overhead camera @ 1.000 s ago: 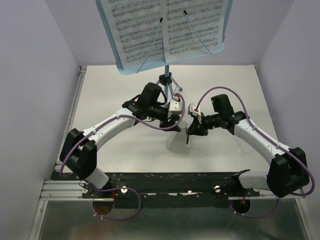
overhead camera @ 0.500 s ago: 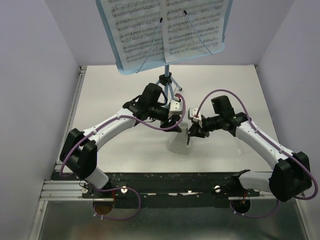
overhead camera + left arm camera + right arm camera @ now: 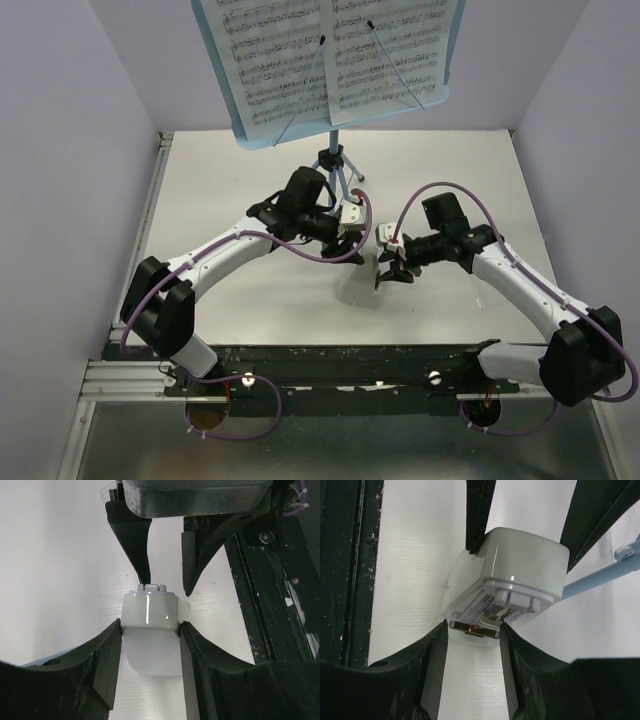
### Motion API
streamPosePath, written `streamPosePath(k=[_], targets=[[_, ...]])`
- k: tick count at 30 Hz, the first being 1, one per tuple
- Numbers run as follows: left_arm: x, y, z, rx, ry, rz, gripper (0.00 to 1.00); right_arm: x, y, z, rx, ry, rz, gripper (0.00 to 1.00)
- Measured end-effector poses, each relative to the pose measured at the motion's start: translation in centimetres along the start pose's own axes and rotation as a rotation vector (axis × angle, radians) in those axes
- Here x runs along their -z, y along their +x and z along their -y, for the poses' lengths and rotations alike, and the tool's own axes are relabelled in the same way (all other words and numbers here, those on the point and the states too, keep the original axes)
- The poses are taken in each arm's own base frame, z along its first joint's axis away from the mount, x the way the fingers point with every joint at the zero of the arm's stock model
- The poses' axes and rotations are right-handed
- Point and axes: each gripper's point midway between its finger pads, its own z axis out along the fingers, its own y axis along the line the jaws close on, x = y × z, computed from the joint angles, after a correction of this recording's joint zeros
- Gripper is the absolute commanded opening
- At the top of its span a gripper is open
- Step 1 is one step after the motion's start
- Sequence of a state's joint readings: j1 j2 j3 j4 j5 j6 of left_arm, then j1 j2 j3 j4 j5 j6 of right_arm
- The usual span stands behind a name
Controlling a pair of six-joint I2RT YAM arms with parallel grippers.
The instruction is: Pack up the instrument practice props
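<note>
The light-blue music stand (image 3: 338,165) stands at the back of the table on its tripod. Its tray (image 3: 215,70) holds two white sheet-music pages (image 3: 275,60) (image 3: 385,50) under thin wire holders. My left gripper (image 3: 150,630) is shut on a small white plastic device (image 3: 150,610) in front of the stand, also seen in the top view (image 3: 360,280). My right gripper (image 3: 472,635) faces it from the other side, its fingers against both ends of a small dark bar (image 3: 472,628) under the device's grille. One blue stand leg (image 3: 600,575) passes behind.
The white table (image 3: 220,190) has a raised rim on its left side. The black mounting rail (image 3: 350,365) runs along the near edge, and lilac walls (image 3: 60,150) close in both sides. The stand's tray overhangs the back of the table.
My right gripper has shifted slightly down and toward the device, its elbow swinging outward. The left arm, the stand and the pages have not moved.
</note>
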State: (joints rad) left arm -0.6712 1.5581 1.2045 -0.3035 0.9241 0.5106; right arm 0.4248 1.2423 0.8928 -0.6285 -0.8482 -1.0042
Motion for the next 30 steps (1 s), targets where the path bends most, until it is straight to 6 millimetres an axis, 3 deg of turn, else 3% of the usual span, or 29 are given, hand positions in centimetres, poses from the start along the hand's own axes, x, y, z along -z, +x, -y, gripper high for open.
streamPosePath(k=[2,7,11,17,22,30], targets=[[0.0,0.0,0.0,-0.002,-0.001,0.0,0.08,0.0,0.0,0.0,-0.026,0.007,-0.001,0.6],[0.0,-0.1,-0.3,-0.002,-0.007,-0.007,0.49,0.3,-0.3,0.0,-0.073,0.042,-0.007,0.78],[0.0,0.0,-0.3,-0.006,-0.008,-0.008,0.61,1.1,-0.5,0.4,-0.054,0.086,-0.024,0.87],[0.2,-0.1,-1.1,-0.036,-0.044,-0.02,0.82,2.0,0.1,0.4,-0.07,0.127,-0.075,0.89],[0.6,-1.1,-1.7,-0.078,-0.065,-0.018,0.85,3.9,1.3,1.1,-0.15,0.207,-0.118,0.89],[2.9,-2.5,-1.3,-0.167,-0.099,-0.02,0.86,8.9,4.5,3.0,-0.372,0.39,-0.233,0.89]])
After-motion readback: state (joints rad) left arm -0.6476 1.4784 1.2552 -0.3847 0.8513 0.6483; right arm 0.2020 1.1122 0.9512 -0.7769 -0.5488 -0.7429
